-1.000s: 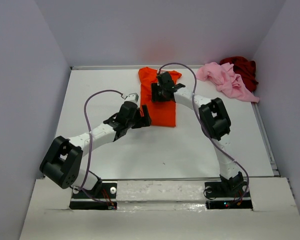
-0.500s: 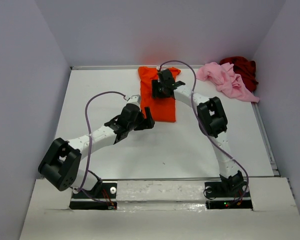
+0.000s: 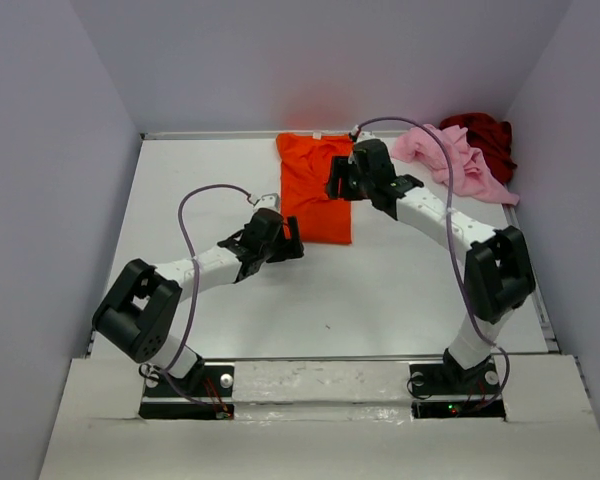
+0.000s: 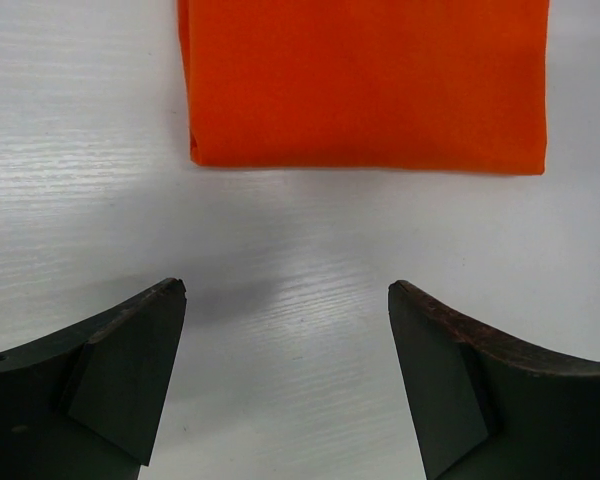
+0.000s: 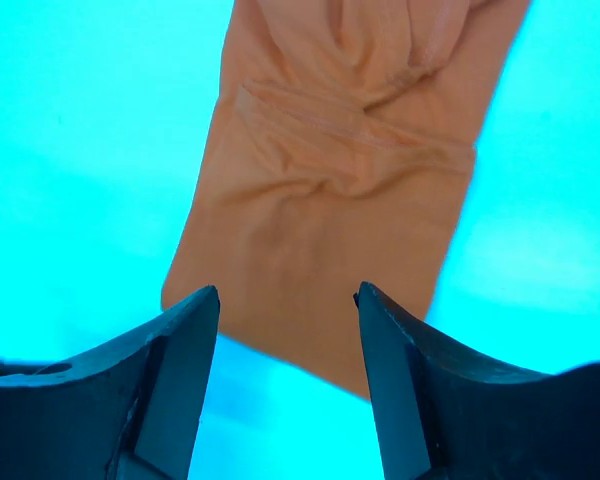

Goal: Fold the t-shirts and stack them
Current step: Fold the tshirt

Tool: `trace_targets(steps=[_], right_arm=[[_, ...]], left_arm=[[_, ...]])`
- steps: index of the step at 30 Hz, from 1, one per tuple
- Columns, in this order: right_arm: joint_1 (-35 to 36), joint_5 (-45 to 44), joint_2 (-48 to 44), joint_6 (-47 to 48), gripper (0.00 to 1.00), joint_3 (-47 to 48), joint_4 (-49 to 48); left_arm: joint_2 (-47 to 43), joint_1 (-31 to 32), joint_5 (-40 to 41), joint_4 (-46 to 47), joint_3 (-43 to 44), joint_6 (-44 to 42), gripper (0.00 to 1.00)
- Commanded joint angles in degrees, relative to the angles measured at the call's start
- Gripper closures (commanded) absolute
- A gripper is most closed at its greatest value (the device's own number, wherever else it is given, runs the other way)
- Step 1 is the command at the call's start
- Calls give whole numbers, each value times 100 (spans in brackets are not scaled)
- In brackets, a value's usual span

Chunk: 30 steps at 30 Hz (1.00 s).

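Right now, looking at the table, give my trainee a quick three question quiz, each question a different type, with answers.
1. True or false: the left pincer grips the bright orange cloth t-shirt.
2. The light pink cloth t-shirt lies: A folded; B crumpled by the dark red cloth t-shirt; C in a pincer.
3. Fill in: the right pincer, over the orange t-shirt, is ____.
Key: 1 false; 2 B; 3 open.

White table (image 3: 360, 300) with a folded orange t-shirt (image 3: 315, 190) lying flat (far centre), and a crumpled pink t-shirt (image 3: 450, 160) beside a dark red t-shirt (image 3: 485, 135) far right.
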<state>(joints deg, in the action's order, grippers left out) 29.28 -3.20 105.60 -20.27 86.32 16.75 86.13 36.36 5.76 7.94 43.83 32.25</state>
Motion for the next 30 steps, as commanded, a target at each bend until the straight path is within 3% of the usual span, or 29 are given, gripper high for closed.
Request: trace_targets(steps=[1, 7, 10, 16, 30], right_arm=[[-36, -14, -584, -485, 37, -1300, -708], [-36, 197, -839, -1093, 37, -2767, -1375], [-36, 171, -822, -1198, 37, -3059, -1543], [-36, 57, -717, -1330, 36, -3087, -1570], [-36, -189, -93, -1374, 37, -2841, -1596]], left_arm=[[-26, -234, 180, 312, 179, 88, 8], [-35, -744, -127, 699, -138, 159, 8], [44, -893, -312, 865, -156, 124, 8], [536, -1034, -830, 1051, -7, 88, 8], [1257, -1122, -1033, 1209, 354, -34, 9]])
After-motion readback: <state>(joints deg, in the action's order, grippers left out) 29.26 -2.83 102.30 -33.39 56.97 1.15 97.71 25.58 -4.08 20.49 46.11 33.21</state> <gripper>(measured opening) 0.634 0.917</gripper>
